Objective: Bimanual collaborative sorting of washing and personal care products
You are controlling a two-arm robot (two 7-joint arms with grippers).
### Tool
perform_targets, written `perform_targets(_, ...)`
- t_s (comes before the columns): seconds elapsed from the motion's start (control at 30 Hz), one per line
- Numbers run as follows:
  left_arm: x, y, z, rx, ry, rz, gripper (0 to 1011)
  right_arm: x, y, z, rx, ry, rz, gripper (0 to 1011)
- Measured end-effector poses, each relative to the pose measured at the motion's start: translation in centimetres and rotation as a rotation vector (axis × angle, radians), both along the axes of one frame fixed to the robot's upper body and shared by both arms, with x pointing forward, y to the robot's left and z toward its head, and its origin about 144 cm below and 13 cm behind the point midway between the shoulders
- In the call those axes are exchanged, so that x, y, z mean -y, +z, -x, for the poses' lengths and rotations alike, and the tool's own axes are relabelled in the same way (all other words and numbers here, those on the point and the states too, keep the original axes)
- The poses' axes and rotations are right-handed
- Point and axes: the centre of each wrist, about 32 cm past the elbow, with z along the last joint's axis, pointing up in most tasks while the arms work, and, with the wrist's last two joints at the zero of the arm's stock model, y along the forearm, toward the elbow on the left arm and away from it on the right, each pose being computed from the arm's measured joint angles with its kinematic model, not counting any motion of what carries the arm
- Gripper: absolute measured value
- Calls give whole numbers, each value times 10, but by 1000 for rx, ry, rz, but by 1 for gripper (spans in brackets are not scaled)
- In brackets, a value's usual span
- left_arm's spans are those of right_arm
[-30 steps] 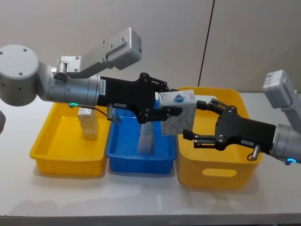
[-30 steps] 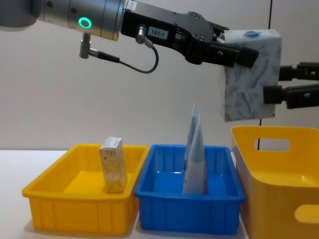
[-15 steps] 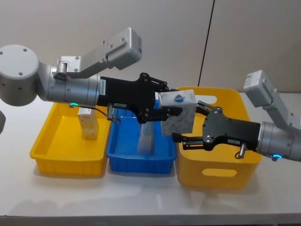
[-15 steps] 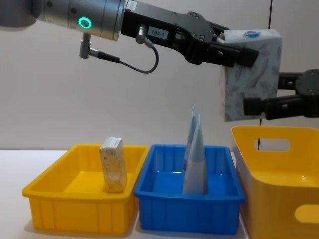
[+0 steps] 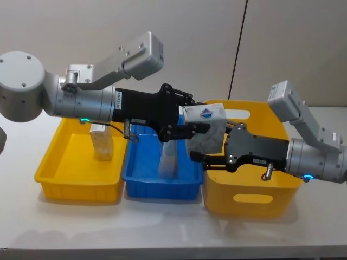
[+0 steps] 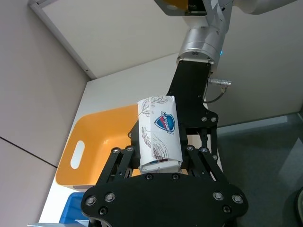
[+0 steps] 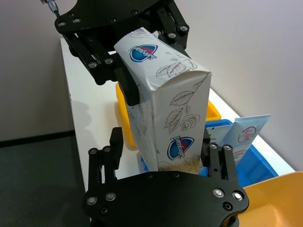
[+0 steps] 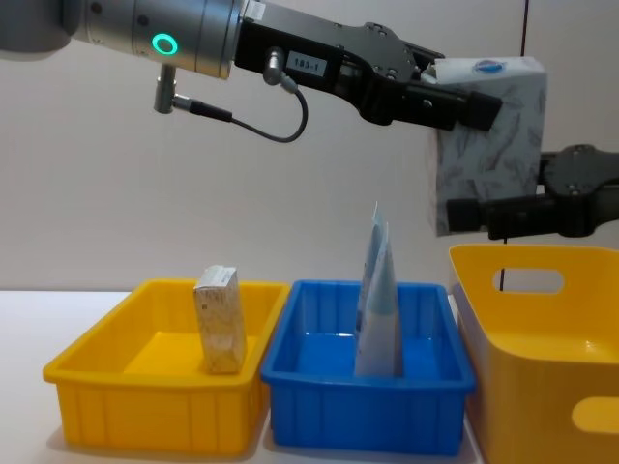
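White leaf-print pack [image 5: 209,130] is the thing in play right now. It's up in the air, not on anything, hanging roughly over where the blue tray [image 5: 142,187] meets the left rim of the yellow bin [image 5: 255,199]. The left gripper [image 5: 195,119] is clamped on its upper end, and the right gripper [image 5: 216,145] has its fingers spread either side of the lower end. From the right wrist view I'd say they haven't closed on it yet, so this looks like mid-handover. Progress-wise, the beige box [image 5: 101,142] is standing in the yellow tray [image 5: 59,184] toward its right side. A pale blue tube [image 8: 382,309] stands upright near the middle of the blue tray, with what looks like a cream tube [image 7: 247,133] right behind it. So three things look sorted and the pack is the one left, as far as I can judge. Hard to call: whether the right pads are already touching the pack. I can't see the bin's floor either, since the right arm covers it from above and the chest view just gets its wall. Could be more stuff in there.
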Motion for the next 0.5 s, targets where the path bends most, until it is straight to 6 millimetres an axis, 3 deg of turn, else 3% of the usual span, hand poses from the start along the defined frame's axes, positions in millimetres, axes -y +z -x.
perform_targets(0.5,0,0,0,0,1,-1,383,-3,-1,-4,-1,5,3,525)
